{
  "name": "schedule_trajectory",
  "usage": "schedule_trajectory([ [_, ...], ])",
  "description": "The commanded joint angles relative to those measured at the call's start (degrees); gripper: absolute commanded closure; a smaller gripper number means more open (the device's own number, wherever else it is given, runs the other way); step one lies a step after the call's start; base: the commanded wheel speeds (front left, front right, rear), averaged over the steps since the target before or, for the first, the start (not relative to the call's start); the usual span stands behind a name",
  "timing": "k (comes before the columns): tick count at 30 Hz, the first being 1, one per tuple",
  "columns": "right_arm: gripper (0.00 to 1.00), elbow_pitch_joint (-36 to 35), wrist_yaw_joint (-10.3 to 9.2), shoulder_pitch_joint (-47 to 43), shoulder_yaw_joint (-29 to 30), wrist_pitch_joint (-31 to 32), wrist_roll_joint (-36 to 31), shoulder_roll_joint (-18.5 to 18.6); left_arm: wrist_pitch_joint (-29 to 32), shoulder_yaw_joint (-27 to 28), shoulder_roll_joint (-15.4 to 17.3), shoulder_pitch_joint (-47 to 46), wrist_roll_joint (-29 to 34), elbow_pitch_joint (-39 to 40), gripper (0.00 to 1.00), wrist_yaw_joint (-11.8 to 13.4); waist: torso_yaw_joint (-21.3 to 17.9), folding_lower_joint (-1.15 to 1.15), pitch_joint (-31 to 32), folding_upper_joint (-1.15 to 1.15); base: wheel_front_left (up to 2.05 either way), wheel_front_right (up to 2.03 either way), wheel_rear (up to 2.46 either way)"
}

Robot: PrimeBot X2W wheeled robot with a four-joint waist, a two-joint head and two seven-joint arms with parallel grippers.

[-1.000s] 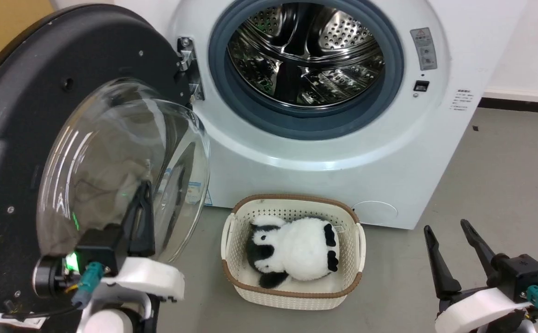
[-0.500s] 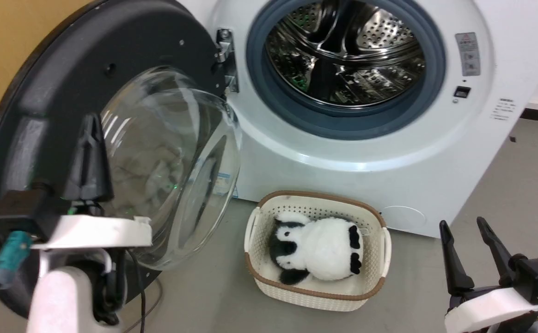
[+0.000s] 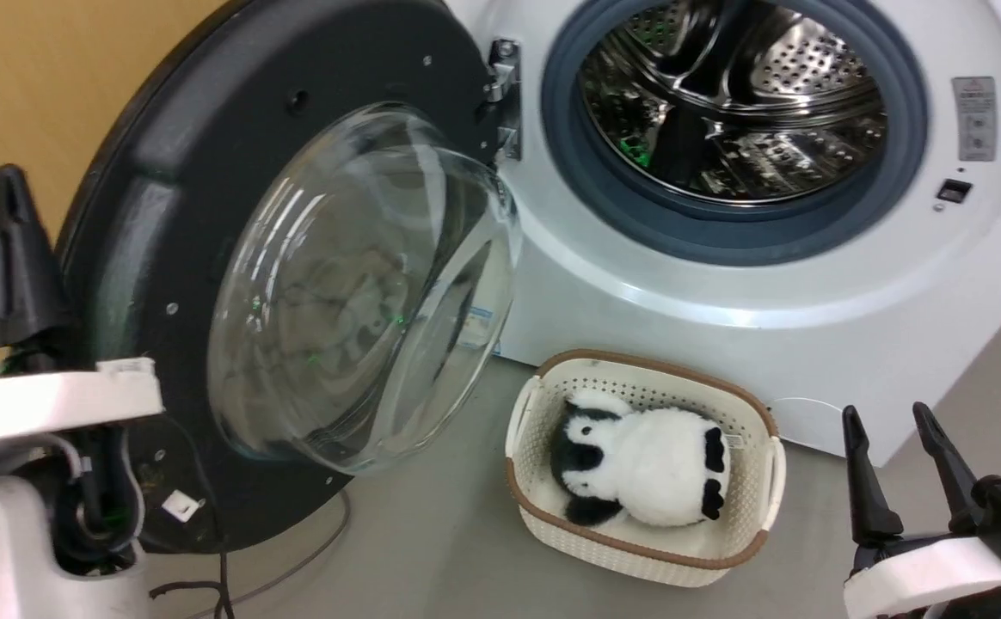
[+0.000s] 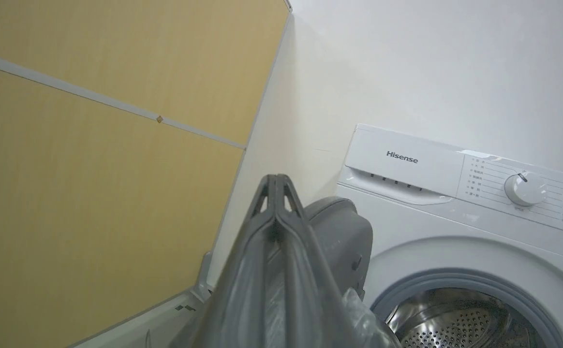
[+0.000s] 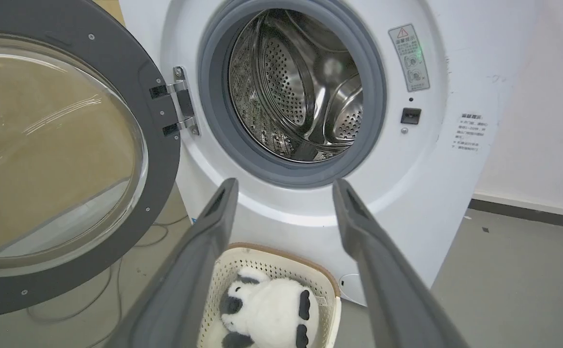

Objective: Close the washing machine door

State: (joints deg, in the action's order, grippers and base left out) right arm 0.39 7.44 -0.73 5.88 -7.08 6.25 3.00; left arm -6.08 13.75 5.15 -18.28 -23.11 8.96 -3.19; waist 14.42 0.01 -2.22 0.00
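The washing machine door (image 3: 174, 172) hangs wide open to the left of the white washing machine (image 3: 724, 292). Its black rim and bulging glass window (image 3: 363, 292) face me, and its metal hinge (image 3: 500, 94) sits beside the grey-ringed steel drum (image 3: 741, 103). My left gripper (image 3: 10, 185) is shut on nothing, fingers upright, just beyond the door's outer left edge. In the left wrist view its joined fingertips (image 4: 274, 180) stand in front of the door's edge (image 4: 344, 232); contact is unclear. My right gripper (image 3: 886, 413) is open at the lower right, far from the door (image 5: 160, 145).
A cream basket (image 3: 750, 550) holding a black-and-white plush panda (image 3: 647, 464) sits on the grey floor below the drum opening. A yellow wall panel (image 3: 53, 77) stands close behind the door. Cables (image 3: 294, 567) trail on the floor under the door.
The head camera has swung left, sliding the whole scene to the right. My left gripper has gone from in front of the glass window, across the rim, to beyond the door's outer edge.
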Motion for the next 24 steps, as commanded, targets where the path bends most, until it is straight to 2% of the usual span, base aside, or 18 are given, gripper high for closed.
schedule_trajectory([
  [1,0.0,0.16,0.02,-0.04,0.33,-0.48,0.8,-0.06,-0.03,0.6,0.34,-1.35,-1.06,0.05,1.0,-0.28,0.59,-0.01,-0.14,0.0,0.0,0.0,0.0],
  [3,0.0,0.3,0.02,-0.06,0.55,-0.84,0.98,-0.07,0.42,3.02,0.04,-1.89,-5.68,-0.85,1.0,-0.27,1.71,-0.01,-0.3,0.0,0.0,0.0,0.0],
  [4,0.0,0.3,0.02,-0.06,0.55,-0.84,0.98,-0.07,0.42,3.02,0.04,-1.89,-5.68,-0.85,1.0,-0.27,1.71,-0.01,-0.3,0.0,0.0,0.0,0.0],
  [11,0.0,0.37,0.03,0.07,0.95,-1.68,1.35,-0.07,2.78,9.03,0.16,-2.48,-16.44,-4.67,1.0,0.0,3.59,-0.01,-0.8,0.0,0.0,0.0,0.0],
  [17,0.0,0.32,0.03,0.14,1.65,-2.4,1.52,-0.08,7.57,13.48,-0.03,-2.85,-27.99,-10.88,1.0,0.23,5.06,-0.01,-1.37,0.0,0.0,0.0,0.0],
  [24,0.0,0.4,0.03,0.35,2.29,-3.24,1.78,-0.09,13.55,18.27,0.09,-3.18,-40.01,-19.08,1.0,-0.8,6.21,-0.01,-2.2,0.0,0.0,0.0,0.0],
])
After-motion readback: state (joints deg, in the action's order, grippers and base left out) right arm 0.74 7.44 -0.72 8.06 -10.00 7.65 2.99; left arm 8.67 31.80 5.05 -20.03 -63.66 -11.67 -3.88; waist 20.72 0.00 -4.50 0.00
